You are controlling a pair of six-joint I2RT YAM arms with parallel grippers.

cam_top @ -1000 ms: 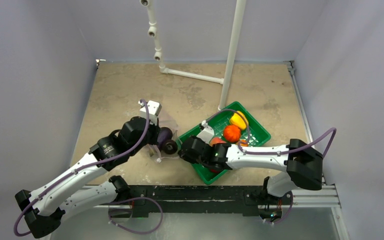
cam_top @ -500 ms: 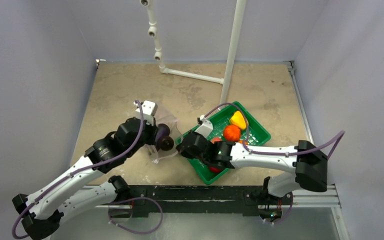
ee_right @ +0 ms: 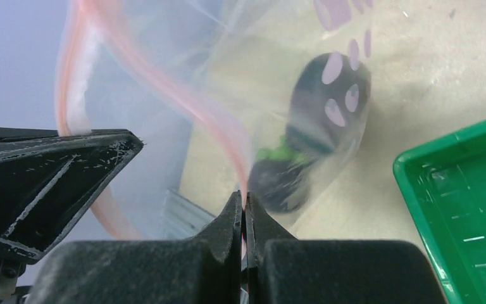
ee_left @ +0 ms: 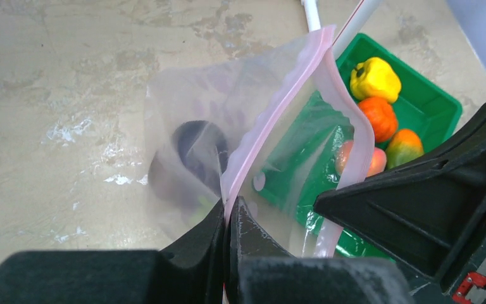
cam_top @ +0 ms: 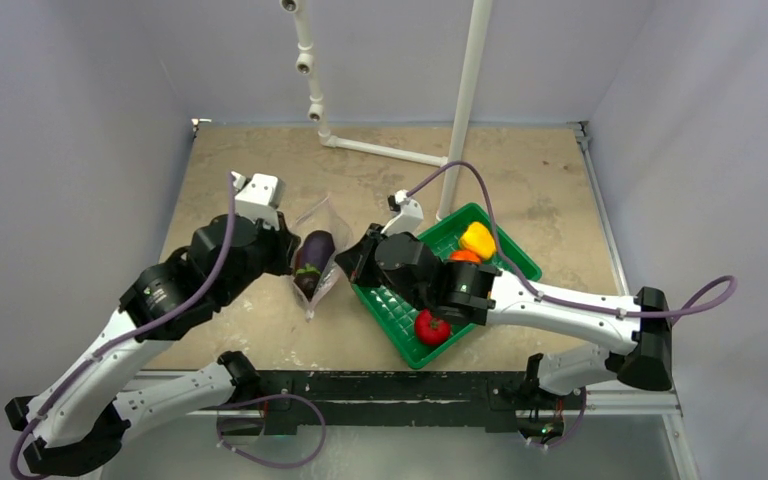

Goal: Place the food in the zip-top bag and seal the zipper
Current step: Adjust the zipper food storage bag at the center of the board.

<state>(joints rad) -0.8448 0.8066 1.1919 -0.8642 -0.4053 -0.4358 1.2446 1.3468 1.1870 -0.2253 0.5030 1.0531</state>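
So far only the eggplant (cam_top: 310, 262) and another dark item are inside the zip-top bag (cam_top: 325, 222); left hand (ee_left: 228, 218) and right hand (ee_right: 243, 209) pinch its open zipper (ee_left: 272, 117); the tomato (cam_top: 431, 327) and others lie in the tray (cam_top: 390, 305).

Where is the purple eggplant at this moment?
In the top external view, the purple eggplant lies inside the clear zip-top bag, left of centre, just to the left of the green tray.
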